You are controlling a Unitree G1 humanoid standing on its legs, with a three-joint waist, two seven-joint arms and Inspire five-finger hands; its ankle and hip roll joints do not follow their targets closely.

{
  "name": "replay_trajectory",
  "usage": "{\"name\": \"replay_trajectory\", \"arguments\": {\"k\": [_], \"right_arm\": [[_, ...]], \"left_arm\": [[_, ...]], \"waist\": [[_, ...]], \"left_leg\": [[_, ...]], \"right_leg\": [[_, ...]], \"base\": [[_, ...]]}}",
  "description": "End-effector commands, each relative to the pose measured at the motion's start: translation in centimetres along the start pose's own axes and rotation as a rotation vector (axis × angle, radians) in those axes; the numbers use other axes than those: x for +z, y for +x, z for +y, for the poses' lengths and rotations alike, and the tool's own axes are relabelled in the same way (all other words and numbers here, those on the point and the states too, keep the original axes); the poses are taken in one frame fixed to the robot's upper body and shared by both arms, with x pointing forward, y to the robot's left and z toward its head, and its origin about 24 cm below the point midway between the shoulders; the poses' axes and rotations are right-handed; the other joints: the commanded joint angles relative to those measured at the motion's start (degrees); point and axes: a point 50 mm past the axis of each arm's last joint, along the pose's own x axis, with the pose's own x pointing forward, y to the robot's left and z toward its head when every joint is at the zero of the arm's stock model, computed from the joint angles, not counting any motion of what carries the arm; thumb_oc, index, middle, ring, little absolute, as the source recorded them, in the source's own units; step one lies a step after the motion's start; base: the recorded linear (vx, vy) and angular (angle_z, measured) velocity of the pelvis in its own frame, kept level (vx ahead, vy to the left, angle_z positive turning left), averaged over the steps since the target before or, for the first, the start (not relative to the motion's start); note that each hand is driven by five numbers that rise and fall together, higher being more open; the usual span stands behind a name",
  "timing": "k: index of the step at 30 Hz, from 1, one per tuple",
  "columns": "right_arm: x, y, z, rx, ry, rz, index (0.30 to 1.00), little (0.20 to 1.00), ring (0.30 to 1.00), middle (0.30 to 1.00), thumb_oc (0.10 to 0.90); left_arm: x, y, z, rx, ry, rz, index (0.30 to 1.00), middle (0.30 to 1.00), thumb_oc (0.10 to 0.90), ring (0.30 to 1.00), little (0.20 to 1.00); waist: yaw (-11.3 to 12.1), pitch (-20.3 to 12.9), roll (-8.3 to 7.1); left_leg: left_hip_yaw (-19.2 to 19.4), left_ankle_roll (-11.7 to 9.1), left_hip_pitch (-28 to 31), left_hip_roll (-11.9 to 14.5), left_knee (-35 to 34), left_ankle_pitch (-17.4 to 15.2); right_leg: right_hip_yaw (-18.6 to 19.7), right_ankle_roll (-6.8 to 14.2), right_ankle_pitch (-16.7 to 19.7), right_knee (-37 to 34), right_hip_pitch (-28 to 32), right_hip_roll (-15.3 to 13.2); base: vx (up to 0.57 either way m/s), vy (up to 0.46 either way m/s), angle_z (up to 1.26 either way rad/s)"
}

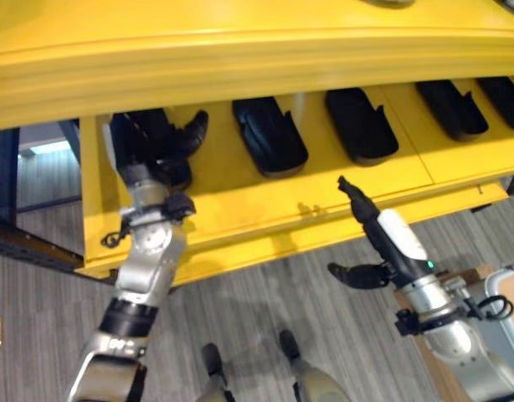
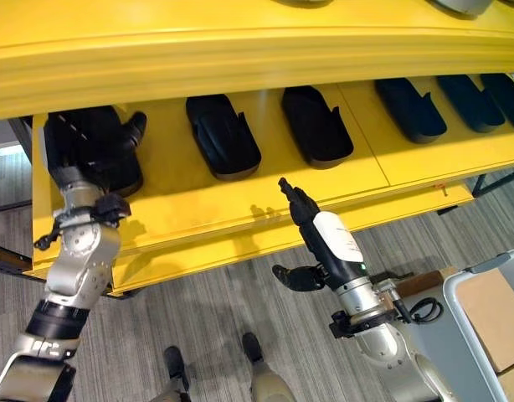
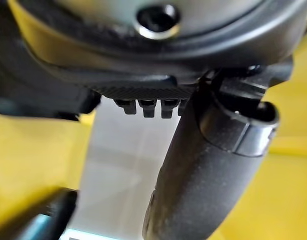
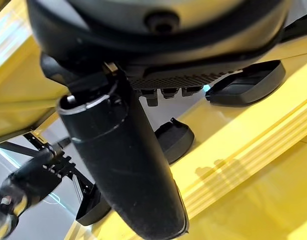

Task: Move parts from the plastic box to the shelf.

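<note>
Several black moulded plastic parts (image 2: 223, 134) lie in a row on the yellow metal shelf (image 2: 240, 209), well apart from each other. The left robot hand (image 2: 94, 146) moves at the shelf's left end over a black part; its fingers are spread and do not grip that part. The right robot hand (image 2: 324, 243) hangs before the shelf's front edge, fingers straight, thumb spread, holding nothing. No legible writing shows.
</note>
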Motion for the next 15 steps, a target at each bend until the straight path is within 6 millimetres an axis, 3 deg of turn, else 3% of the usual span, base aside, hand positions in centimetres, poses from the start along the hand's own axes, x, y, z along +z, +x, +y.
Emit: {"name": "replay_trajectory", "arguments": {"k": [1, 5, 15], "right_arm": [[2.7, 1.3, -3.8, -0.188, -0.022, -0.186, 1.0, 1.0, 1.0, 1.0, 0.9], [3.7, 1.7, -4.0, -0.199, 0.099, -0.245, 1.0, 1.0, 1.0, 1.0, 0.9], [6.4, 2.7, -3.9, -0.156, 0.333, -0.404, 1.0, 1.0, 1.0, 1.0, 0.9]], "left_arm": [[6.1, 1.2, -1.3, -0.101, -0.013, -0.335, 1.0, 1.0, 0.9, 1.0, 1.0], [5.6, -1.8, 0.4, -0.132, -0.079, -0.319, 1.0, 1.0, 0.9, 1.0, 1.0], [4.3, -5.0, 1.7, -0.21, -0.094, -0.215, 1.0, 1.0, 0.9, 1.0, 1.0]], "waist": [[0.47, -2.7, 0.65], [1.39, -2.58, 0.34], [2.98, -2.43, 0.22]], "left_leg": [[-0.26, 1.91, 3.29, -0.48, 4.55, -6.48], [-0.22, 1.99, 3.43, -0.59, 4.27, -6.33], [-0.79, 2.25, 3.83, -0.86, 3.76, -5.95]], "right_leg": [[-1.16, -0.91, -5.1, 3.9, 2.0, 2.3], [-1.24, -1.02, -4.82, 3.55, 2.13, 2.24], [-1.88, -0.9, -4.33, 3.09, 2.53, 1.91]], "base": [[0.0, 0.0, 0.0], [-0.03, 0.01, 0.03], [0.0, 0.002, 0.02]]}}
